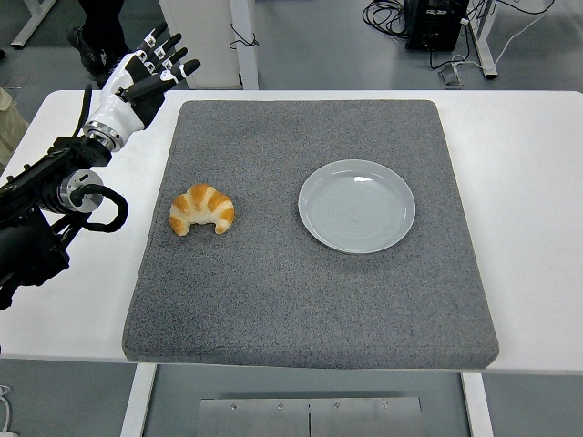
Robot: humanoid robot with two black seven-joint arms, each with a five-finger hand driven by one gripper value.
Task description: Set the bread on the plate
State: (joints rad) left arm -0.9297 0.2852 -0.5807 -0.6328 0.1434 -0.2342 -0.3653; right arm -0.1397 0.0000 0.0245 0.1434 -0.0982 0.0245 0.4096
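1. Left of centre on the grey felt mat (310, 273) lies the golden croissant-shaped bread (201, 210).
2. Right of it, apart, sits the round pale-grey plate (356, 206).
3. Upper left, the left hand (137, 80) hovers, fingers spread wide, holding nothing.

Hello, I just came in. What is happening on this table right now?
A humanoid robot is about to move a croissant onto a grey plate. Nothing is held yet. The croissant lies on the left part of a grey mat, apart from the plate, which is empty. The left hand hovers with spread fingers over the table's far left corner, beyond the croissant. The right arm is not visible.
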